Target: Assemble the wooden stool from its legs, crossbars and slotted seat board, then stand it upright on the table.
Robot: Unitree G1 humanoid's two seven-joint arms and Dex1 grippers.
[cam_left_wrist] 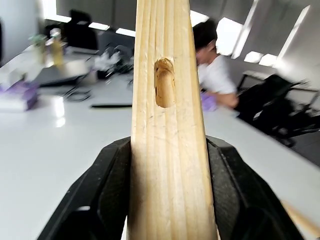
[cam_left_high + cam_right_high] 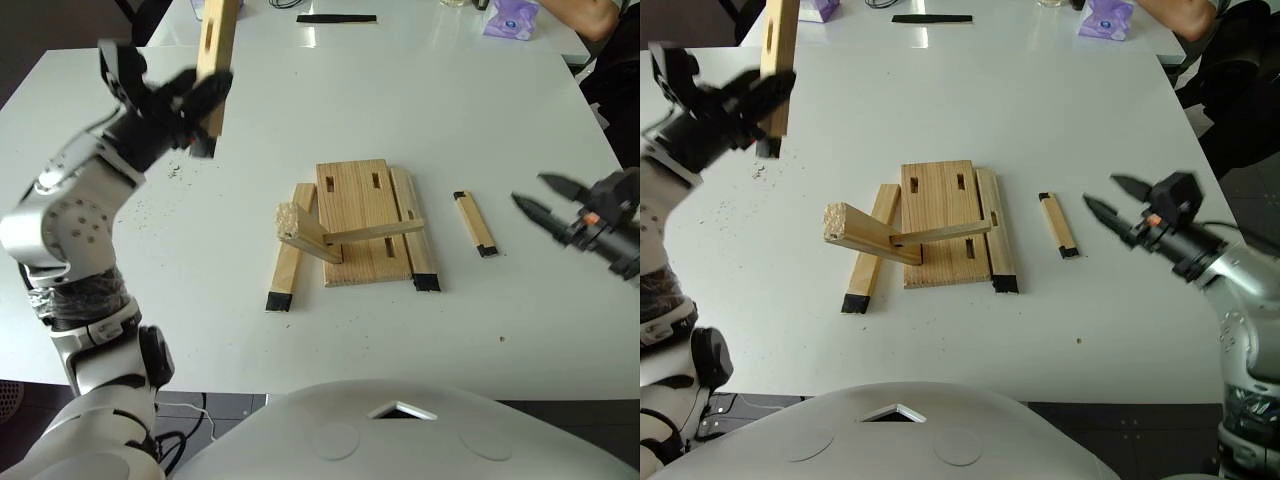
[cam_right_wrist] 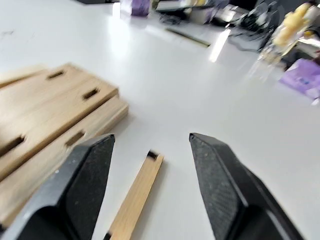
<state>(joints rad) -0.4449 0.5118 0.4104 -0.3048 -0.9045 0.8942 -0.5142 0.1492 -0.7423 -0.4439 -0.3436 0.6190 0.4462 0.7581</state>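
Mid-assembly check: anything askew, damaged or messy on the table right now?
A leg with a crossbar plugged in stands upright in a slot of the seat board; its end looks rough, possibly chipped. Dark crumbs speckle the table near the left gripper, which holds a raised leg.

Our left pincer [image 2: 203, 100] raised high, clamped on a wooden leg [image 2: 218, 40]; our right pincer [image 2: 529, 189] low, fingers apart.

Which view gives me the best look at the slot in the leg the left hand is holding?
Left wrist view: the slot faces the camera, close up, above the left hand clamped on the leg. Both eye views show the leg held roughly upright over the far-left part of the table, its slot small.
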